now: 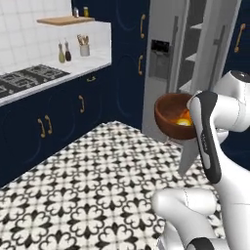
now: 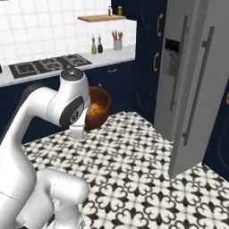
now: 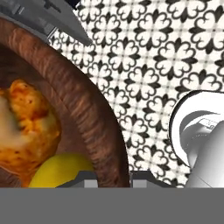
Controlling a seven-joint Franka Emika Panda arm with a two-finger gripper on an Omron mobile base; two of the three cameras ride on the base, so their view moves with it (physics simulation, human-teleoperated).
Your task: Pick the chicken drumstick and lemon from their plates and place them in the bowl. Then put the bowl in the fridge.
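Claw (image 3: 113, 181) clamps thick rim of bowl (image 3: 94, 118); rigid, heavy with drumstick (image 3: 26, 127) and lemon (image 3: 61, 170) inside; keep level near fridge (image 1: 168, 68).

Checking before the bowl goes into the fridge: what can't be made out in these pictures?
- Gripper's hold on the bowl: left base view, the arm covers the rim there.
- Bowl's contents: right base view, the arm hides most of the bowl.
- Fridge shelves: left base view, partly behind the open door.
- Lemon and chicken drumstick: hand view, cut by its edges.
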